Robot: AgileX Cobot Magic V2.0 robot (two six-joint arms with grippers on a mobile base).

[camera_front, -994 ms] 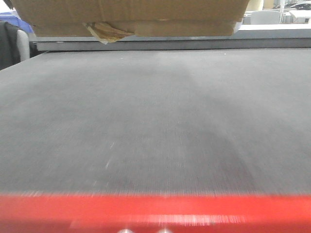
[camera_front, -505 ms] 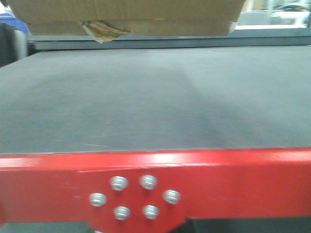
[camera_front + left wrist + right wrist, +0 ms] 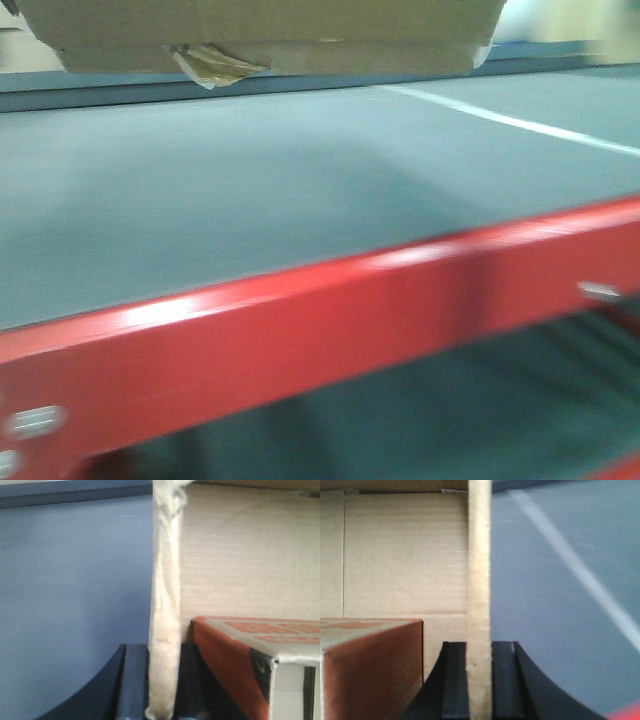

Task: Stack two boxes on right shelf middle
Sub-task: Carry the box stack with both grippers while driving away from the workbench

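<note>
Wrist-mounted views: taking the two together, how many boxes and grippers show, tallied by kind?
tan cardboard box: 1
red-printed box: 1, apparently the same one in both views, sitting between the clamped walls
grippers: 2, left gripper and right gripper, each shut on a wall of the tan cardboard box
Total: 4

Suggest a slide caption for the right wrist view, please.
Right gripper shut on the edge of a tan corrugated cardboard box, red-brown printed carton alongside, grey surface beyond.
</note>
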